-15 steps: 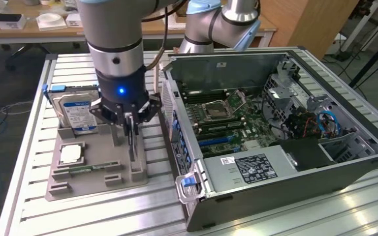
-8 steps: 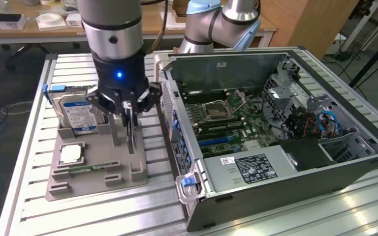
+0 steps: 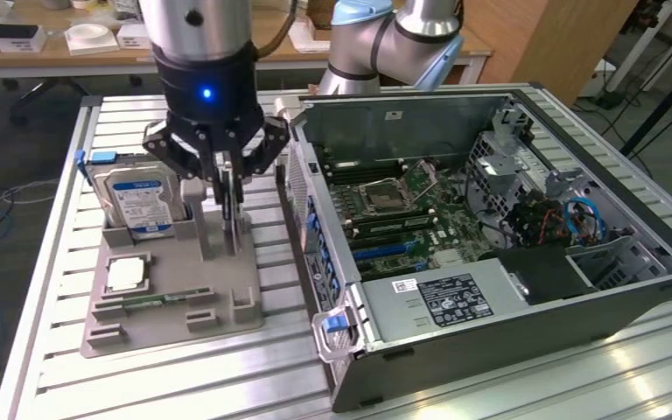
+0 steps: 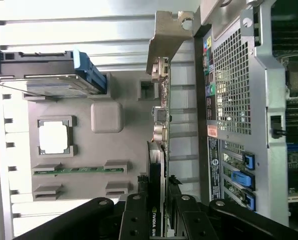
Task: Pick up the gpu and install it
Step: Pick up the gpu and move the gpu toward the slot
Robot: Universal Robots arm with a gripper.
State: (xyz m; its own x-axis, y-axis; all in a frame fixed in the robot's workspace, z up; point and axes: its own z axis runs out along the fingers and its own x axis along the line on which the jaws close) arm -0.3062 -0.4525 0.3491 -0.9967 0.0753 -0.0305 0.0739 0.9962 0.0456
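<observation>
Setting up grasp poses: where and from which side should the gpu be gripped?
Pinch the gpu by its top edge from above: it is held on edge above the holder, flat faces exposed. The gripper clasps it there.

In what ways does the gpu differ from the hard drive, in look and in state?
The gpu is a thin dark card with a silver bracket; the hard drive is a thick silver block with a blue-white label. The gripper clamps the gpu; the hard drive stands untouched in its slot. Both stand on edge over the grey tray.
</observation>
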